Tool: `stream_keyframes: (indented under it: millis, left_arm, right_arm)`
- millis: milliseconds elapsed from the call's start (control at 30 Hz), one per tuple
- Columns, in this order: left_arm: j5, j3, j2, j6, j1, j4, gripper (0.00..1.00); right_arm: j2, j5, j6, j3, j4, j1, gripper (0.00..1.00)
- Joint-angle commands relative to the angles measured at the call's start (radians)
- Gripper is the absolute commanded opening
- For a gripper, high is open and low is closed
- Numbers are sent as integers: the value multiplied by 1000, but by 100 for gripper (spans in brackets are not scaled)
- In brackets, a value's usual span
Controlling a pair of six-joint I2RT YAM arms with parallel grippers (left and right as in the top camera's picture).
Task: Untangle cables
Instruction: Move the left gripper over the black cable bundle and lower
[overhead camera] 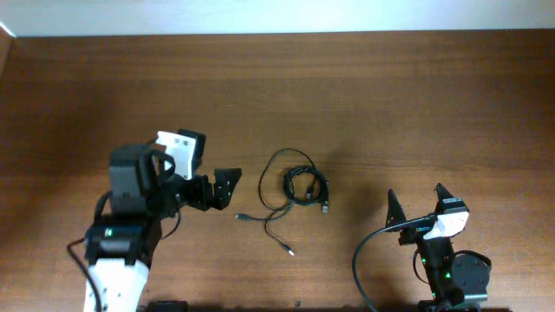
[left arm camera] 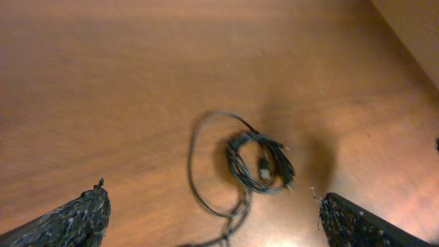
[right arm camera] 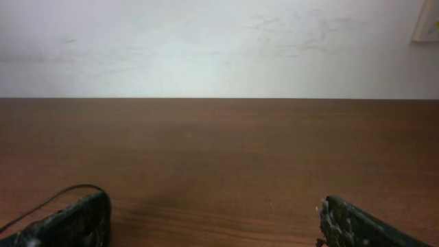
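The cables (overhead camera: 299, 186) are seen lying near the middle of the worktop (overhead camera: 364, 87), between the two arms and closer to the left one. They are gathered into a small tight coil with a larger single loop hanging off its left side. Two loose tails trail out, one to the left and one toward the front edge, and one is finished with a small pale plug. A silvery-tipped plug can be made out within the coil in the left wrist view, though the crossings there are too blurred to be read. The left claw (overhead camera: 230, 188) is held wide apart and empty, just to the left of the large loop and not touching it. The bundle is framed between its fingertips in its own camera. The right claw (overhead camera: 416, 195) is likewise spread wide and grips nothing. It is parked well to the right near the front edge, and only bare wood, the wall and a dark cord at the left are shown in its view. No cord is lifted or pinched, so the step in hand is judged to be the approach before a first grasp, with the untangling itself not yet begun. For the next move, the left claw would need to be lowered onto a single strand, probably the outer loop or a free tail, and narrowed on it alone. The right claw would need to be brought across so that the coil can be pinned while the strand is drawn out.
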Motion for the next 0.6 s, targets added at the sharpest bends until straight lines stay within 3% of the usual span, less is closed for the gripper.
stream_keyframes:
  millis: [0,33,100,400,567]
  left_arm:
    - [64,14,91,-79,4,-16,99]
    - [5,14,108,-183,4,-28,99]
    - [-67,14,109,-267,3,-57,99]
    - [-467,154,107,-490,-159,-274,100]
    - [-467,163,116,-547,-223,-243,99]
  right_arm:
    - [-6,8,-7,-5,-6,-6,98]
    - [-6,8,-7,-5,-6,-6,98]
    - [-6,8,-7,-5,-6,-6,98]
    - [-6,8,-7,-5,-6,-6,98]
    - [-6,8,-7,-5,-6,-6,98]
